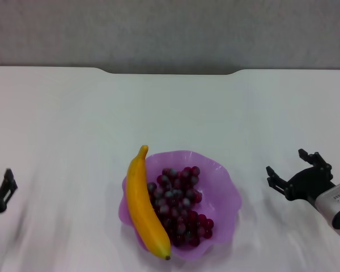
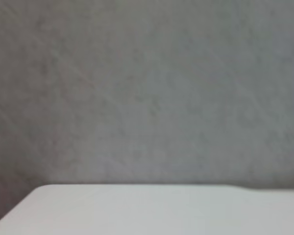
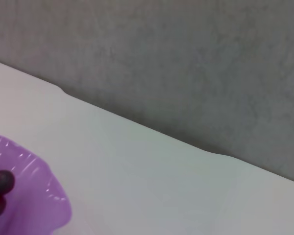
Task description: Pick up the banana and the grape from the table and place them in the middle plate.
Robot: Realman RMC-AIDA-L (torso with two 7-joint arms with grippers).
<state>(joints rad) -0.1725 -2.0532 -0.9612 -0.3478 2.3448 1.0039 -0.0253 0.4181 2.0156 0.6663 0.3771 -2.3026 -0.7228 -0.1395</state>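
Banana (image 1: 143, 205) and grape (image 1: 178, 207) both lie in the middle plate (image 1: 226, 187) already, so by the look of it the job is finished — nothing of the task's fruit is left out on the table (image 1: 170, 107). The table fills nearly the whole head frame, its notched far edge along the top. The purple scalloped dish sits at lower centre. Inside it, the banana runs along the plate's left side, its dark tip overhanging the lower rim and its stem poking past the upper rim; the grape bunch fills the middle, touching the banana's inner curve. The right gripper (image 1: 292, 170) hovers at the right edge of the frame, well apart from the plate, fingers spread and holding nothing. The left gripper (image 1: 4, 190) shows only at the far left edge — whether it is spread or closed I cannot tell.
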